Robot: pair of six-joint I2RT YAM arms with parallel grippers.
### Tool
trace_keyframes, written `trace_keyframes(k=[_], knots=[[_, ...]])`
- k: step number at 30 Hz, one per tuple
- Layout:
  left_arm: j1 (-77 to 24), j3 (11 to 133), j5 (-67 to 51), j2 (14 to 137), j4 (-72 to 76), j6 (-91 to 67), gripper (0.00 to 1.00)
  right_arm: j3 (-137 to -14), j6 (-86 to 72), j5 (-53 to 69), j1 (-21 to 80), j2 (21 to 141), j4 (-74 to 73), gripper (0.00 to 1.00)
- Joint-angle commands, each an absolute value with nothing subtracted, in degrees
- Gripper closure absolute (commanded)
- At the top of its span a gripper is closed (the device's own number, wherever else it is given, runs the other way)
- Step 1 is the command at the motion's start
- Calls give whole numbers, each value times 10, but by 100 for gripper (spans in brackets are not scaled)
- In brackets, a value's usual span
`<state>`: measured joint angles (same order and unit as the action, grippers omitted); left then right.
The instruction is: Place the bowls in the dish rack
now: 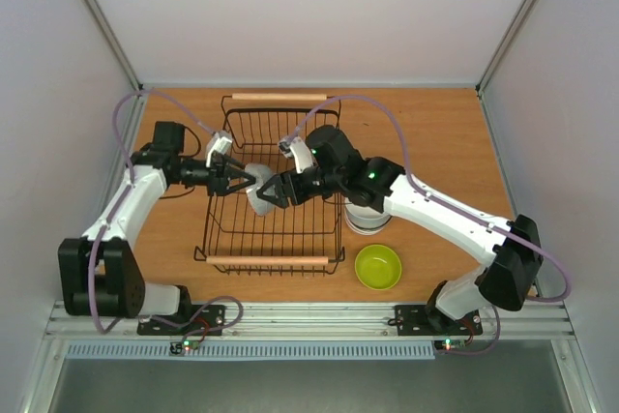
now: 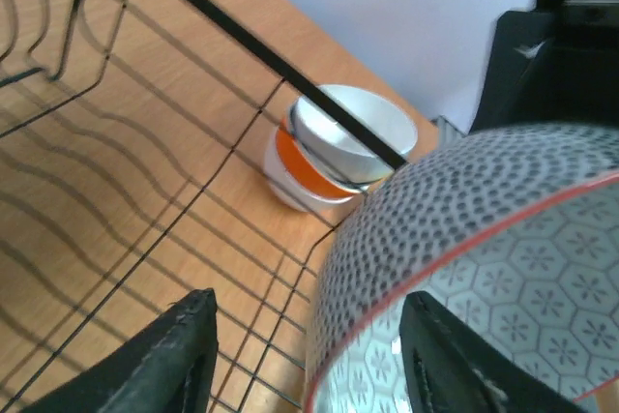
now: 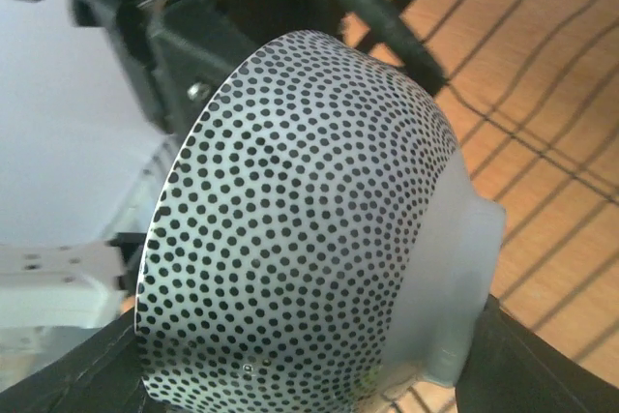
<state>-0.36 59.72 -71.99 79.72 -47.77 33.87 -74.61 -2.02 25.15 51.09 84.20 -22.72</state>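
Top view: my right gripper (image 1: 269, 190) clamps 1 dotted bowl (image 1: 258, 196) above the dish rack's (image 1: 266, 262) middle; my left gripper (image 1: 250, 180), jaws spread, straddles its rim from the left.

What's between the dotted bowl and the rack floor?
Nothing visible. The dotted bowl is on edge between the left gripper and the right gripper, over the middle of the rack; the wires below look bare. The stacked bowls and the green bowl sit outside, to its right.
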Motion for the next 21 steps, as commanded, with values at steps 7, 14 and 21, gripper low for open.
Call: trace_keyframes(k=[7,14,21], knots=[[-7,461,-378,619,-106,48,31,-977,129,-64,517,981,-513,99],[16,439,-259,596,-68,38,29,-1162,175,-252,520,1172,-651,99],[19,424,-292,604,-45,30,29,-1242,182,-384,520,1300,-715,99]])
